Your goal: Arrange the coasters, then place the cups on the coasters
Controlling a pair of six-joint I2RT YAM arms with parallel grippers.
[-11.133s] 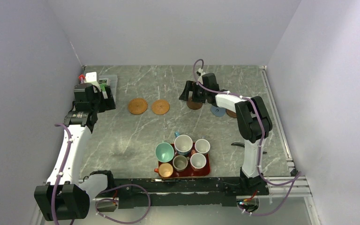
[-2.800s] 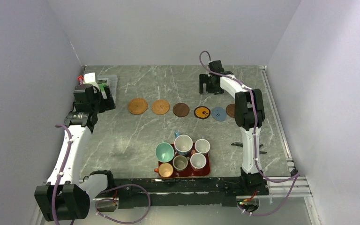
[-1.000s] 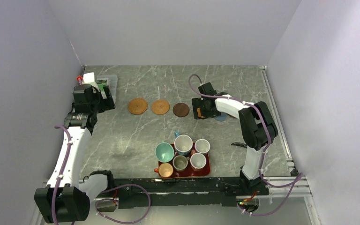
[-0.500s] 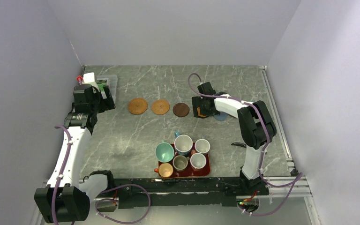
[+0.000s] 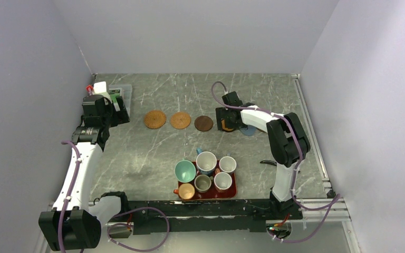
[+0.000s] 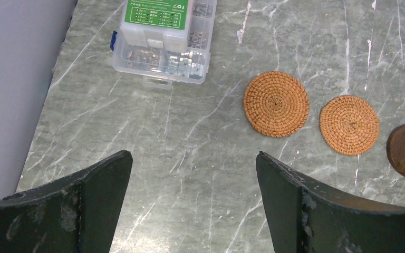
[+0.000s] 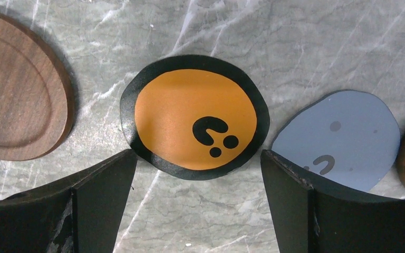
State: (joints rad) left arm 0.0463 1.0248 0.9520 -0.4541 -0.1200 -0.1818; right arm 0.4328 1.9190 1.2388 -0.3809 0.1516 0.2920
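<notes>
hovering with right jaws apart over black-rimmed orange coaster (image 7: 195, 124); blue-grey coaster (image 7: 340, 139) just beside at 3 o'clock, dark brown coaster (image 7: 16, 89) at 9. left jaws apart too. cups (image 5: 206, 162) crowded on red tray (image 5: 232, 194) toward 6.

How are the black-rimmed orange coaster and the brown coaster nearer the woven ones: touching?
Apart. The right wrist view shows bare marble between the orange coaster and the brown coaster.

Open tabletop runs between the red tray (image 5: 211, 196) and the row of coasters (image 5: 181, 120) beyond it. The cups (image 5: 206, 161) crowd the tray. The right gripper (image 5: 228, 125) hangs low over that row.
</notes>
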